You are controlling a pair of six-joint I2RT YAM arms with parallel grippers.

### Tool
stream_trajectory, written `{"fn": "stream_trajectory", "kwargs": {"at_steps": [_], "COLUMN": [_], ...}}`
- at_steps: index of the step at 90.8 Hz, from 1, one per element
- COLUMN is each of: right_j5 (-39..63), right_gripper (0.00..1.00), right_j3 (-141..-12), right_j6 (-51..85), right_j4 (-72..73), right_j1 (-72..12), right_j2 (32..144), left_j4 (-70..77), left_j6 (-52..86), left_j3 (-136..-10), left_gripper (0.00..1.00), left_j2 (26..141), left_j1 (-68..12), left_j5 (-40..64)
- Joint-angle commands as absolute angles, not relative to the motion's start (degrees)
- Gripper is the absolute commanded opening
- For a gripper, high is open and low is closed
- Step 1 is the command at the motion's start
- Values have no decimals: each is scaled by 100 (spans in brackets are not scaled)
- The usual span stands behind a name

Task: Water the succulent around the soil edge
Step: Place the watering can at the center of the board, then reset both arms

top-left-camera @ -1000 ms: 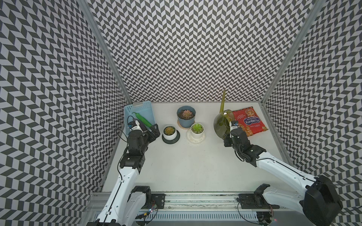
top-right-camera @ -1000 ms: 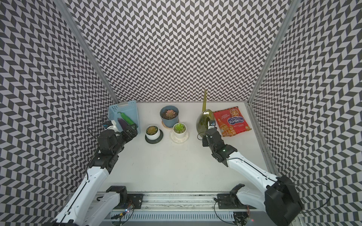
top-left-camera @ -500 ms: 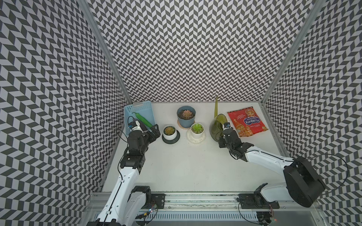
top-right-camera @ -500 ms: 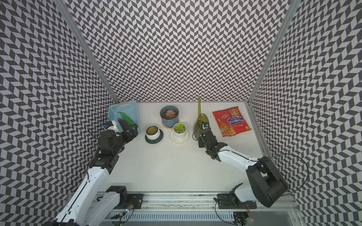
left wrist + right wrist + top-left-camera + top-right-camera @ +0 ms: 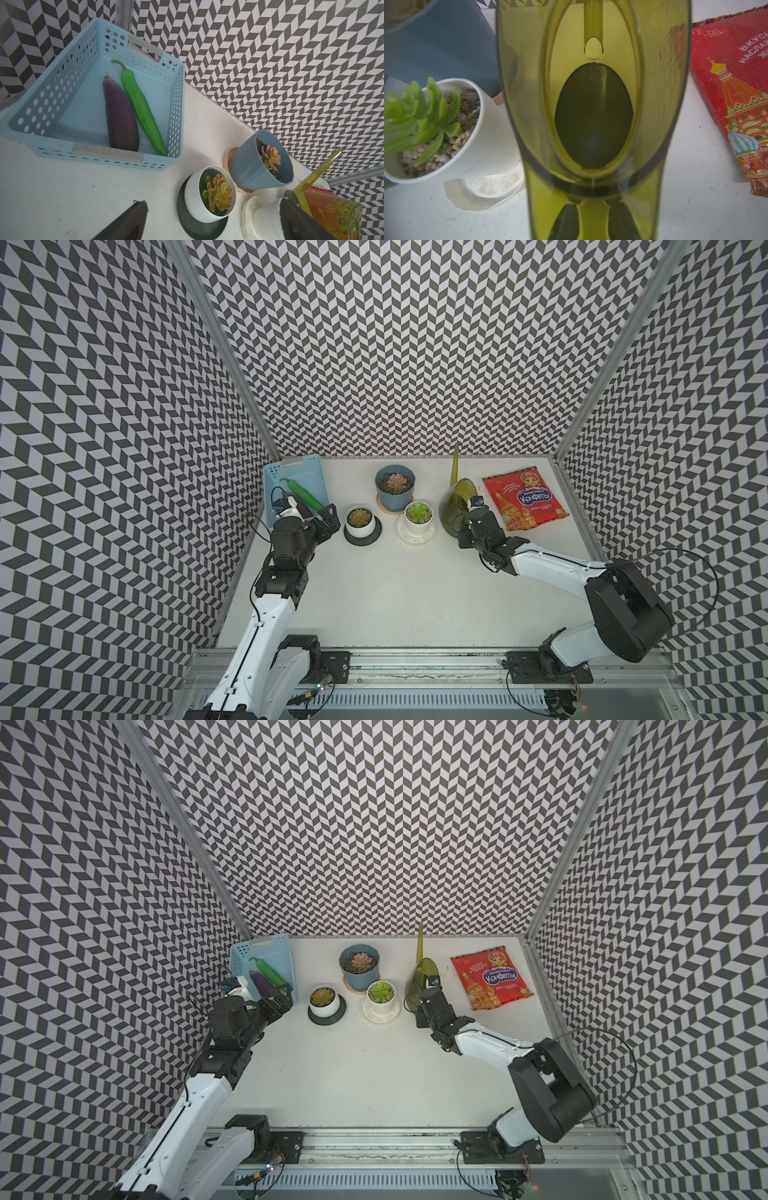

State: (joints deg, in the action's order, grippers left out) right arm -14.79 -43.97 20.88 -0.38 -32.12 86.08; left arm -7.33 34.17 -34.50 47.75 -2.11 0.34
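— Which of your grippers is holding something?
— My right gripper (image 5: 592,207) is pinching the translucent olive-green plastic watering can (image 5: 455,506) by its handle (image 5: 593,228). The jaws are sitting almost together, and through the plastic one dark finger (image 5: 566,222) is showing on each side of that narrow strip.
— How is the can sitting?
— It is standing upright, with its long thin spout (image 5: 456,464) pointing up along the far wall. I cannot tell whether its base is touching the white table (image 5: 395,593).
— Where is the plant?
— The bright green succulent in a round white pot (image 5: 417,512) is sitting on a white saucer (image 5: 415,537) just left of the can. Further left, an orange-tipped succulent in a white pot (image 5: 359,517) is resting on a dark saucer (image 5: 362,540). Behind them, a pink succulent in a blue-grey pot (image 5: 395,481) is standing on a tan coaster (image 5: 384,508).
— And your left side?
— My left gripper (image 5: 328,520) is hanging wide open and gripping nothing, just left of the dark saucer. It is hovering at the near end of the pale blue perforated plastic basket (image 5: 291,462), where a purple aubergine (image 5: 119,116) and a long green pepper (image 5: 141,108) are lying side by side. A red sweets bag (image 5: 523,497) is lying flat to the right of the can
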Motion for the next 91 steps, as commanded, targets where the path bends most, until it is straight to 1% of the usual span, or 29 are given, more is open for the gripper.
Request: {"fn": "stream_trajectory", "kwargs": {"at_steps": [1, 8, 28, 36, 48, 49, 53, 55, 64, 65, 66, 67, 68, 70, 77, 82, 91], "right_j5": [-1284, -1284, -1332, -1348, -1429, -1440, -1474, -1500, -1612, -1623, -1647, -1663, -1679, -1718, -1968, -2370, -2969], "right_gripper": [40, 45, 53, 59, 61, 62, 73, 76, 79, 82, 86, 93, 97, 100, 100, 100, 100], "right_j3": [-4415, -4408, -4406, -4426, -4497, -4507, -4546, -4555, -4586, -4587, -4592, -4599, -4602, -4605, -4650, -4662, -4495], "right_j6": [2231, 2233, 2295, 2324, 2338, 2342, 2341, 2343, 2341, 2344, 2345, 2342, 2344, 2339, 2373, 2427, 2353], "right_j4": [-36, -101, -281, -364, -535, -553, -617, -644, -730, -743, -758, -770, -776, -803, -903, -941, -545], "right_j1": [-3221, -3226, -3230, -3226, -3232, -3229, -3226, -3228, -3227, -3226, -3222, -3219, -3218, -3217, -3195, -3174, -3042], "right_j2": [8679, 8630, 8423, 8309, 8079, 8056, 7963, 7906, 7642, 7609, 7584, 7558, 7532, 7479, 7302, 7158, 6857], "left_j4": [-596, -595, -618, -628, -649, -650, -651, -657, -664, -666, -667, -663, -661, -671, -693, -693, -662], "left_j6": [3382, 3373, 3375, 3375, 3360, 3359, 3351, 3349, 3345, 3342, 3337, 3334, 3337, 3333, 3313, 3282, 3273], "left_j3": [-3513, -3507, -3532, -3540, -3547, -3549, -3550, -3550, -3549, -3550, -3546, -3548, -3545, -3549, -3560, -3571, -3562], "left_gripper": [100, 100, 100, 100, 100, 100, 100, 100, 100, 100, 100, 100, 100, 100, 100, 100, 100], "left_j2": [4803, 4823, 4818, 4822, 4808, 4808, 4799, 4792, 4783, 4786, 4788, 4785, 4783, 4782, 4773, 4771, 4772], "left_j1": [-194, -193, -193, -193, -193, -193, -193, -193, -193, -193, -193, -193, -193, -193, -189, -185, -185], "left_j5": [63, 62, 55, 48, 44, 35, 24, 19, -26, -35, -39, -50, -60, -72, -170, -213, -307]}}
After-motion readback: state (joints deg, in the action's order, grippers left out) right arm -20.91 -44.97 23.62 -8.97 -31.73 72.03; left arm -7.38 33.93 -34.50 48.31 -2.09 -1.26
